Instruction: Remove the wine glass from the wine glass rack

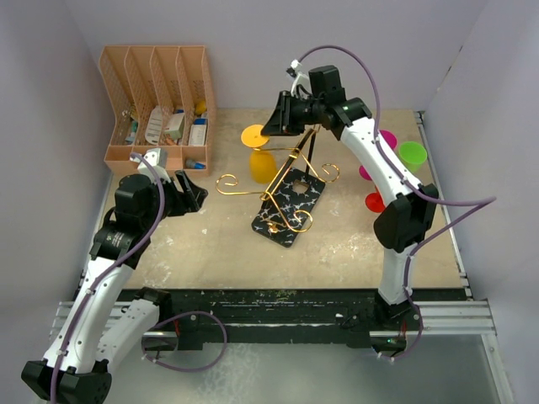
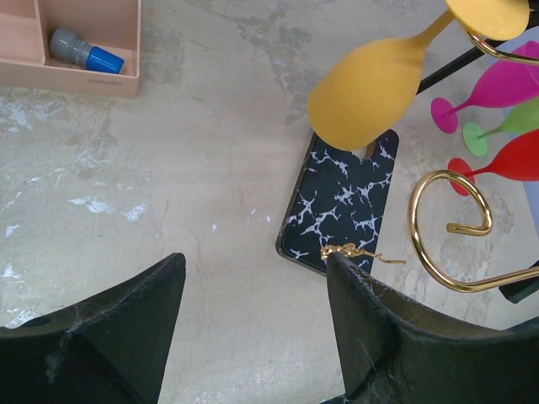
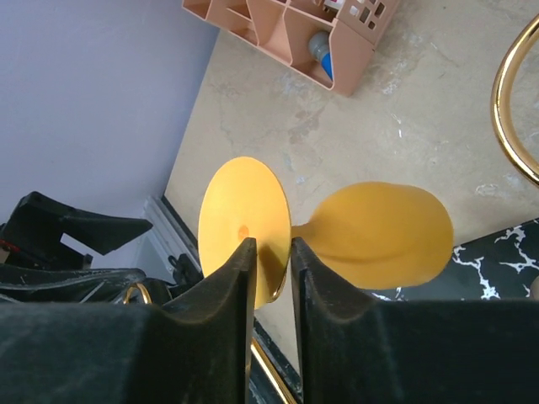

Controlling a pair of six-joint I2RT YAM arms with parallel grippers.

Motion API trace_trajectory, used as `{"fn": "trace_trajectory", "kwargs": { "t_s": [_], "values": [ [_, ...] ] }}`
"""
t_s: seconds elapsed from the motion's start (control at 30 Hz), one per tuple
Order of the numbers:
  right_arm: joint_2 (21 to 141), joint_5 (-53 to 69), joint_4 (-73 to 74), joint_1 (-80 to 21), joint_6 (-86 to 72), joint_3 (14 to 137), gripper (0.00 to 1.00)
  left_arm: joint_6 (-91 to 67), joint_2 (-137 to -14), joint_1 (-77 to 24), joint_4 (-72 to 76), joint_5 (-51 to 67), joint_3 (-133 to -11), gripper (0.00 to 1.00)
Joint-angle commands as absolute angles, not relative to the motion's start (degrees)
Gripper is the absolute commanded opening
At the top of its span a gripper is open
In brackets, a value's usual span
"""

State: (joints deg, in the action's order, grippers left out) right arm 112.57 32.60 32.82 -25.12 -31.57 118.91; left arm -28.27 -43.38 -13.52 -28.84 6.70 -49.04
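Peach plastic file organiser [image 1: 156,105] sits far left at the back, with small items in its slots. Left gripper [image 1: 192,192] hangs above the beige tabletop [image 1: 210,244], jaws spread wide, nothing between them. Yellow plastic wine glass [image 1: 261,164] is centre-back, tilted, bowl lower than its foot, which sits against a curled arm of the gold wire wine glass rack [image 1: 290,181]. Cannot tell if it's still hooked. The rack has a black white-veined rectangular base [image 1: 286,209]. Right gripper [image 3: 272,252] pinches the rim of the glass's round foot. Pink, green and red wine glasses [image 1: 410,154] stand far right.
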Motion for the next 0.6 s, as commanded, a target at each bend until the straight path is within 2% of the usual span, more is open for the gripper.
{"fn": "trace_trajectory", "kwargs": {
  "t_s": [0.0,0.1,0.17,0.57],
  "values": [
    [111.64,34.44,30.59,-25.48,-31.84,119.96,0.18,-27.42,-43.12,-13.45,-27.73,5.98,-49.22,0.71],
    [110.99,33.60,29.95,-25.49,-32.08,119.39,0.04,-27.51,-43.00,-13.45,-27.84,5.98,-49.21,0.71],
    [110.46,33.55,29.32,-25.48,-32.65,118.90,0.00,-27.50,-43.02,-13.45,-27.77,5.98,-49.22,0.71],
    [107.27,41.17,20.64,-25.40,-40.36,113.58,0.00,-27.60,-43.31,-13.43,-27.60,6.15,-49.24,0.71]
  ]
}}
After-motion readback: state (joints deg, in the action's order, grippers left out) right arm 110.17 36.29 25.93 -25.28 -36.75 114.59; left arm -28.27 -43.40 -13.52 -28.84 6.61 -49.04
